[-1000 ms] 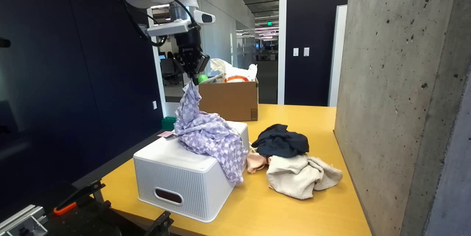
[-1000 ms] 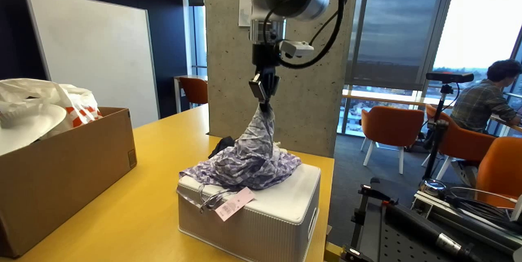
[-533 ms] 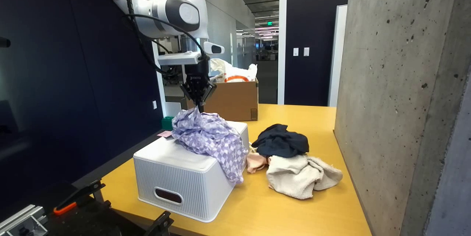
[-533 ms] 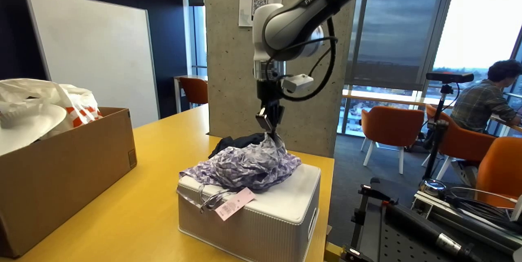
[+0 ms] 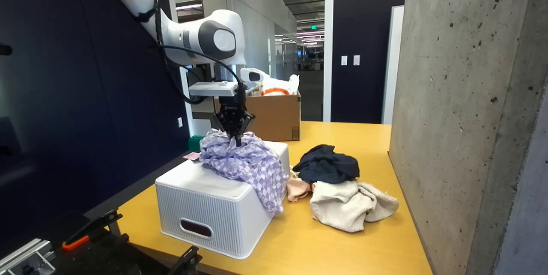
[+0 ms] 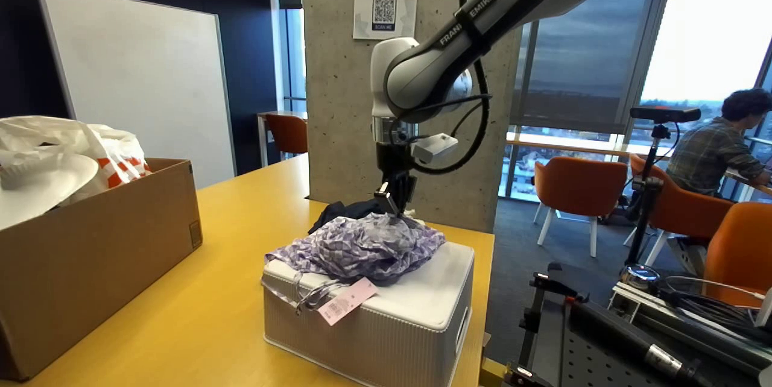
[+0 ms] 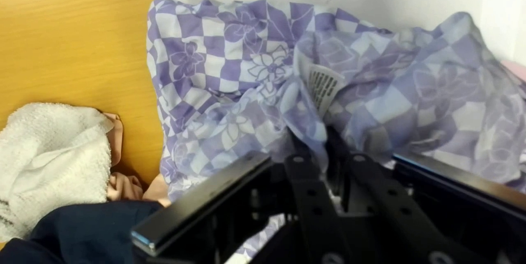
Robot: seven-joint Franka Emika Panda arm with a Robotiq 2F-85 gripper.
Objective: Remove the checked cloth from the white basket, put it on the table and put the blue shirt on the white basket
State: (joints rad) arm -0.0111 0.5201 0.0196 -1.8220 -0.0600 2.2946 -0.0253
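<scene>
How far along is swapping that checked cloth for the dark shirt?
Nothing looks done: the checked cloth lies on the white basket. In hand: the pincer touches that cloth, grip unclear. Left: cloth onto the table, then the blue shirt, lying beside the basket, onto it.

A white paper poster (image 6: 369, 20) on the grey concrete pillar (image 6: 342, 122) reads "BAIR" at top and "SCAN ME" below a square code (image 6: 384, 10). The white-and-black robot arm (image 6: 491, 7) shows "FRAN" and "EMIKA". Print is unreadable on the pink card tag (image 6: 348, 301) across the long top edge of the white plastic basket (image 6: 362, 345) and on the white label (image 7: 323, 87) of the lilac checked cloth (image 7: 382, 107).
</scene>
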